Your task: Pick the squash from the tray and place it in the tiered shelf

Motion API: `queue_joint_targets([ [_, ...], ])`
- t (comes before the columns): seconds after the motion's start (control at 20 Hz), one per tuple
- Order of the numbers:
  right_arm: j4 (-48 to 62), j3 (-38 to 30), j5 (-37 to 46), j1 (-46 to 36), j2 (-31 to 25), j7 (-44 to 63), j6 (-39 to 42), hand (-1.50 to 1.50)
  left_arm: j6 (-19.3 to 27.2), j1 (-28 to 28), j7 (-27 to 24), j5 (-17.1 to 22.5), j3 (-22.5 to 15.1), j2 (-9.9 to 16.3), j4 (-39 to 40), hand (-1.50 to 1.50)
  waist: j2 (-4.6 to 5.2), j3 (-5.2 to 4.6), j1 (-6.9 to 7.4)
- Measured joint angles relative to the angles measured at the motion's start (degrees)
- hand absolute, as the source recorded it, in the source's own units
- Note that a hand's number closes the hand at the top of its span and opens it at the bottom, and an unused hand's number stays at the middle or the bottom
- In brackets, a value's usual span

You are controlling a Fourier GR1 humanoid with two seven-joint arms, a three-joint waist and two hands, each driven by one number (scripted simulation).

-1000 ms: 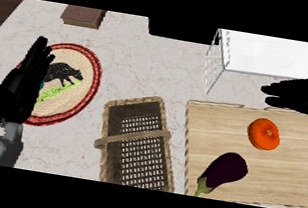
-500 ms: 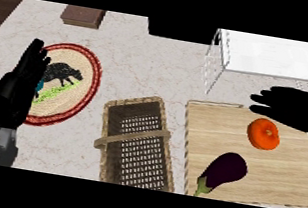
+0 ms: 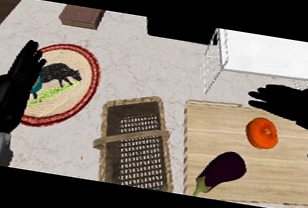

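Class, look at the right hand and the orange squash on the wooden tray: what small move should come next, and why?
Probably lower the right hand onto the squash and curl its fingers round it. The hand hovers open just above and right of the squash, holding nothing, and the squash lies on the tray, not yet in the white shelf.

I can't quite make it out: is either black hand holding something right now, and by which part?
Nothing is held. The right hand hangs open above the orange squash on the wooden tray, not gripping it. The left hand rests open, fingers up.
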Motion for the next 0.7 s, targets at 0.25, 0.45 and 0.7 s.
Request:
queue_joint_targets([
  [0.25, 5.49, 0.65, 4.25, -1.16, 2.32, -3.14, -2.69, -1.50, -0.60, 0.34, -0.36, -0.56, 0.49, -0.95, 0.11, 0.00, -0.04, -0.01, -0.19],
  [0.45, 8.71, 0.81, 6.90, -1.70, 5.25, -4.11, -4.15, -1.50, -0.96, -0.01, -0.09, -1.14, 0.71, -1.71, 0.36, 0.00, -0.08, -0.04, -0.33],
  [0.7, 13.45, 0.34, 9.04, -2.60, 8.02, -6.63, -6.10, -1.50, -0.58, -0.25, 0.20, -2.51, 0.53, -2.94, 0.21, 0.00, -0.09, -0.02, -0.34],
])
